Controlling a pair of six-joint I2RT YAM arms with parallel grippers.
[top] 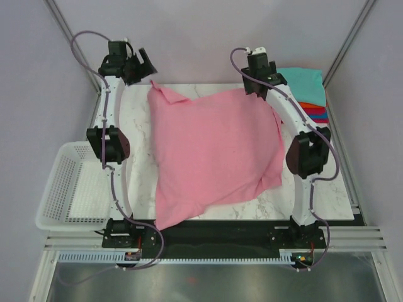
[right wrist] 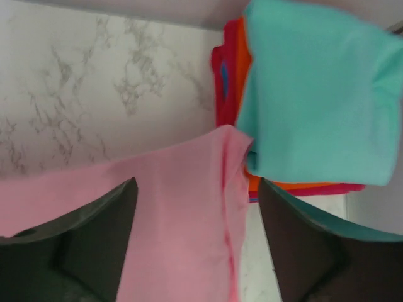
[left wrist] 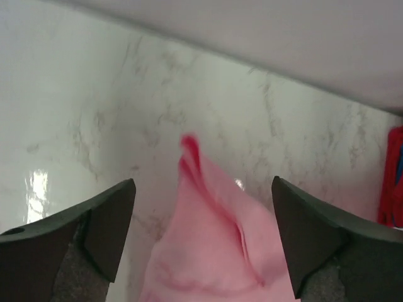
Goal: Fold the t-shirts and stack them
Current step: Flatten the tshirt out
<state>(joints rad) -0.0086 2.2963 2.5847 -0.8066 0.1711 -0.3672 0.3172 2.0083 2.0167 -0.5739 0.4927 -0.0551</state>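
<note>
A pink t-shirt (top: 214, 151) lies opened out, somewhat rumpled, over the middle of the marble desk (top: 321, 195). In the top view one corner runs to 11 o'clock, another to 1 o'clock, and its lowest corner reaches the desk's near edge at about 7 o'clock.

The left pincer (top: 143, 61) hangs over the 11 o'clock corner. In its wrist view the left pincer (left wrist: 203, 182) is spread wide. A pointed fold of pink cloth is still in the air above the marble between the two fingers, and neither finger touches it.

The right pincer (top: 257, 88) is over the 1 o'clock corner. Seen from its wrist, the right pincer (right wrist: 196, 181) is also spread, with the shirt's hemmed edge passing between the fingers unpinched.

At 1 to 2 o'clock on the desk sits the folded stack. A teal t-shirt (right wrist: 315, 94) is on top, with an orange t-shirt (right wrist: 243, 69) and a red t-shirt (right wrist: 228, 60) showing beneath it. A thin strip of a blue t-shirt (top: 321, 116) shows low in the pile. The pink corner meets the teal fold's edge, though whether the two actually touch is hard to judge from this angle.

A white mesh basket (top: 47, 201) stands off the desk's left side, at about 8 o'clock.
</note>
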